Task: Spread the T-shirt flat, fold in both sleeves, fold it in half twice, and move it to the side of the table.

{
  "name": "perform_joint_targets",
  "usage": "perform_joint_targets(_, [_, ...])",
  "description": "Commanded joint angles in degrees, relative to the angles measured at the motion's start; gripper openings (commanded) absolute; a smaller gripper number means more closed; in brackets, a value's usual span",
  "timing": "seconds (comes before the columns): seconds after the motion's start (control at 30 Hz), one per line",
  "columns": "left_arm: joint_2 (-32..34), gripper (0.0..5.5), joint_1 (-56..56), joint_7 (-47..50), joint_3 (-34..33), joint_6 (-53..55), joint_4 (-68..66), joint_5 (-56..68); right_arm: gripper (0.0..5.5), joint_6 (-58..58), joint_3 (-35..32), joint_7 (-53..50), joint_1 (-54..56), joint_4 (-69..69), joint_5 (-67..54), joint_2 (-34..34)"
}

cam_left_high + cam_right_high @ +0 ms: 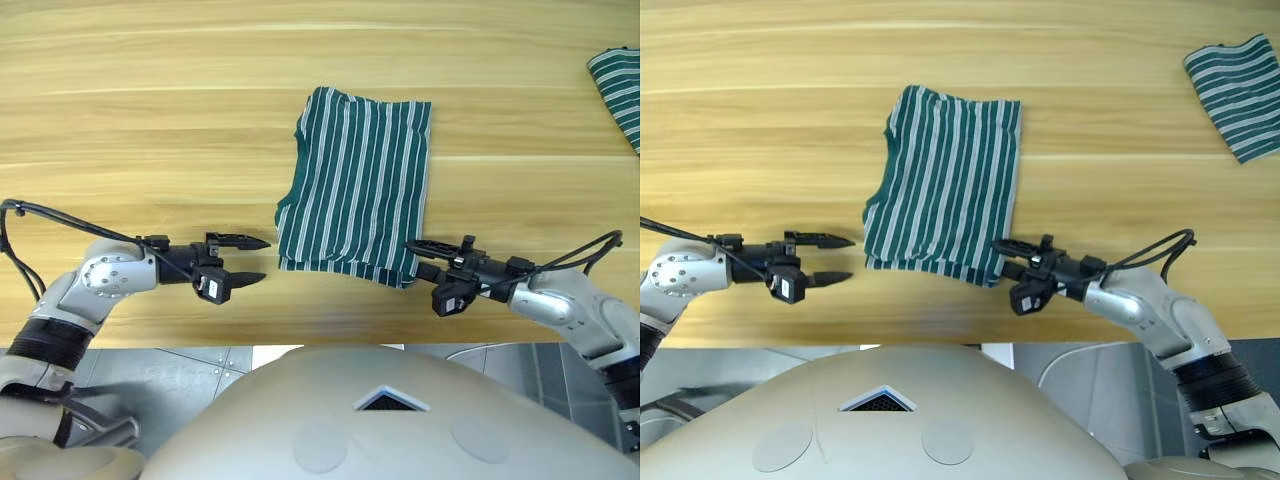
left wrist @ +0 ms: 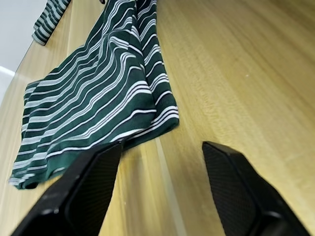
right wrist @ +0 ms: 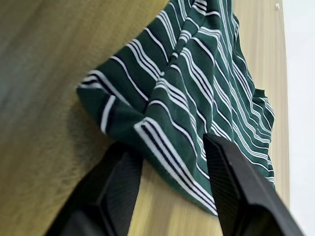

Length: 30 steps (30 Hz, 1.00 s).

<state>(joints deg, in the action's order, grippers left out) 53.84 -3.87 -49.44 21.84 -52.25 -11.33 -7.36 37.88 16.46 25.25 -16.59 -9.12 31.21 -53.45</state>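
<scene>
Shirt first: one green T-shirt point(image 1: 355, 185) with white stripes lies on the table point(image 1: 150, 120). It is folded into a tall, narrow shape, and it sits near the middle of the table, a bit toward the near edge. Its near end looks thick, with layers on top of each other.

Two grippers are over the near part of the table, one on each side of the shirt. Each has two black fingers.

The left gripper point(image 1: 265, 260) is just beside the shirt's near left corner. It does not touch the shirt. Its two fingers point(image 2: 93, 187) are wide apart, and there is only bare wood between them.

The right gripper point(image 1: 411, 257) is at the shirt's near right corner. Its two fingers point(image 3: 231, 182) are wide apart too, and the striped edge of the shirt lies between them. They are not pinched on it.

One more striped cloth point(image 1: 1238, 95) lies folded at the far right of the table, well apart from the shirt.
</scene>
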Motion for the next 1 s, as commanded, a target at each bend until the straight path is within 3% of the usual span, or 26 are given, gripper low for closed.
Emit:
perform_joint_targets(0.03, [-3.51, 3.06, 5.69, -2.41, 3.63, 0.20, -5.97, -4.68, 2.17, -1.11, -0.47, 3.03, -0.94, 0.34, 0.62, -2.01])
perform_joint_targets(0.17, [-6.89, 3.06, 8.62, -4.97, 8.42, -1.19, -7.80, -4.36, 2.17, -1.85, -1.48, 2.60, -1.37, 0.54, 1.00, -2.05])
perform_joint_targets(0.6, [-8.83, 3.06, 9.59, -4.08, 11.37, -2.92, -11.79, -4.74, 2.17, -0.80, 1.67, 5.38, 2.54, 1.92, 0.96, -0.54])
perform_joint_targets(0.73, [-9.42, 2.45, 9.90, -3.84, 11.58, -3.08, -12.37, -4.84, 2.17, -0.58, 2.82, 7.13, 3.78, 1.95, 0.35, -0.83])
perform_joint_targets(0.87, [-9.85, 1.80, 10.03, -3.68, 11.59, -3.13, -12.69, -4.76, 1.51, -0.34, 3.09, 8.41, 3.56, 1.03, -0.65, -1.79])
perform_joint_targets(1.0, [-10.07, 1.07, 10.24, -3.59, 11.67, -2.96, -13.13, -4.55, 1.45, -0.36, 2.24, 8.99, 2.16, -0.14, -1.16, -2.96])
